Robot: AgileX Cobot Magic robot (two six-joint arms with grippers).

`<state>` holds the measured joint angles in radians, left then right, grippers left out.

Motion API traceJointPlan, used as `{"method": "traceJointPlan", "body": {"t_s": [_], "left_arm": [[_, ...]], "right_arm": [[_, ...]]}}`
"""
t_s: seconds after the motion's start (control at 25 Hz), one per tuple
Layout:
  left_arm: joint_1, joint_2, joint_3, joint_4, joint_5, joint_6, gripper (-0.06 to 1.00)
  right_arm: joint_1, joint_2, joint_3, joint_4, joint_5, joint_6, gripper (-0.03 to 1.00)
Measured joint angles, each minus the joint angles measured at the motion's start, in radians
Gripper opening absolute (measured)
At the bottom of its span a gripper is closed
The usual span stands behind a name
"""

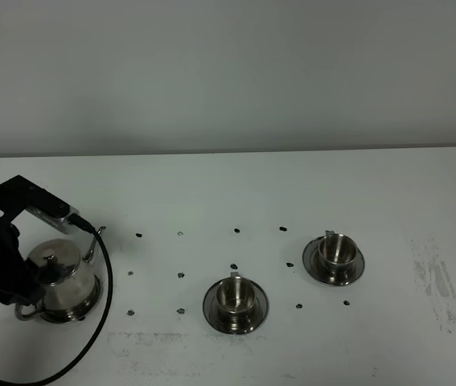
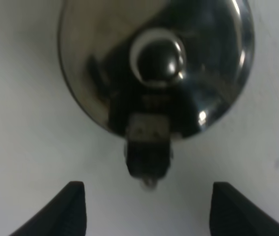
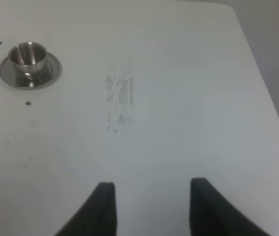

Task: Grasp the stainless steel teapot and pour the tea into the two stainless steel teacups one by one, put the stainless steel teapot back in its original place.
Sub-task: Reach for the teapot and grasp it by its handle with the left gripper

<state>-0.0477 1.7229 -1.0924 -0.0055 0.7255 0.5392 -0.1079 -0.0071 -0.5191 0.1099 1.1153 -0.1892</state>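
The stainless steel teapot stands on its round steel plate at the left, with its spout towards the back right. In the left wrist view I see its lid and knob and its handle. My left gripper is open and empty, its fingers apart on either side of the handle and not touching it. Two stainless steel teacups on steel saucers stand at the middle and to the right. One cup shows in the right wrist view. My right gripper is open and empty over bare table. No tea is visible.
The left arm crowds the teapot's left side, and its black cable loops round the right side. Small black dots mark the white table. A grey scuff lies at the right. The table's right edge runs beside the right gripper.
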Motion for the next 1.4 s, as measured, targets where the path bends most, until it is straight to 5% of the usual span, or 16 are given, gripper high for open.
{"method": "traceJointPlan", "body": {"t_s": [0.4,1.4], "left_arm": [[-0.001,0.032,0.011,-0.073,-0.04,0.014,0.54],[-0.001,0.083,-0.002,-0.072,-0.052,0.002,0.54]], "right_arm": [[0.0,0.0,0.0,0.0,0.0,-0.001,0.34],[0.0,0.0,0.0,0.0,0.0,0.0,0.34]]}}
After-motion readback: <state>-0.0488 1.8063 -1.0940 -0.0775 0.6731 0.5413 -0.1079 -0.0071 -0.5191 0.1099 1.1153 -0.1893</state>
